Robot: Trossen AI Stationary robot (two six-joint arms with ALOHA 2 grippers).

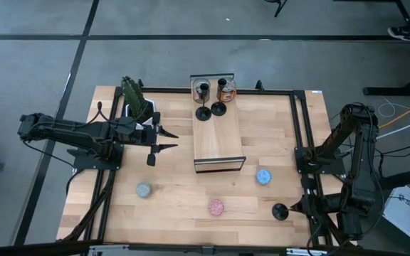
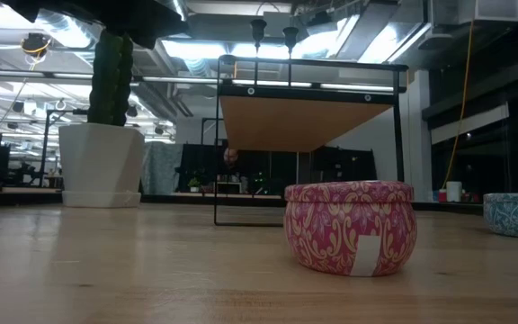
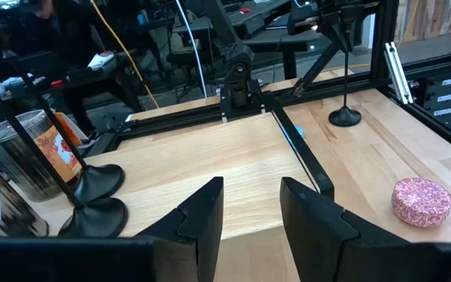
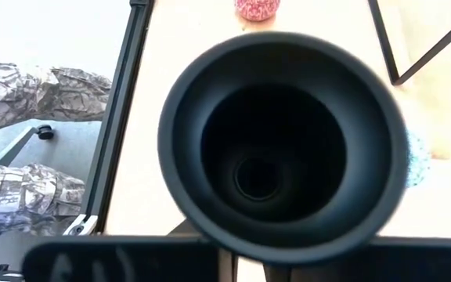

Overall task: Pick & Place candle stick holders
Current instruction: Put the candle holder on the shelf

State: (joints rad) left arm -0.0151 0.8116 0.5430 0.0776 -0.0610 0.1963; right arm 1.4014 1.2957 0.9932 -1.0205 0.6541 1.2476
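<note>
Two black candle stick holders (image 1: 203, 112) (image 1: 218, 108) stand on their round bases at the far end of a raised wooden shelf (image 1: 219, 142), in front of two metal tins (image 1: 225, 89). They also show in the left wrist view (image 3: 100, 182). A third holder (image 1: 280, 211) is at the near right, at my right gripper (image 1: 294, 208), which is shut on it. Its cup top (image 4: 280, 141) fills the right wrist view. My left gripper (image 1: 166, 140) (image 3: 253, 211) is open and empty, left of the shelf, pointing at it. My right gripper holds the third holder by its upper end, coming from above and from the table's right. The cup (image 4: 280, 141) hides the fingertips, so the exact place of contact does not show. The holder stands upright, its stem (image 3: 341, 70) running down to the base (image 3: 344, 117) at the table top.
A grey tin (image 1: 143, 190), a pink tin (image 1: 216, 207) and a blue tin (image 1: 263, 176) lie on the table near the shelf. A cactus in a white pot (image 1: 137, 103) stands at the far left. Black frame rails (image 1: 296, 128) run along the table's sides.
</note>
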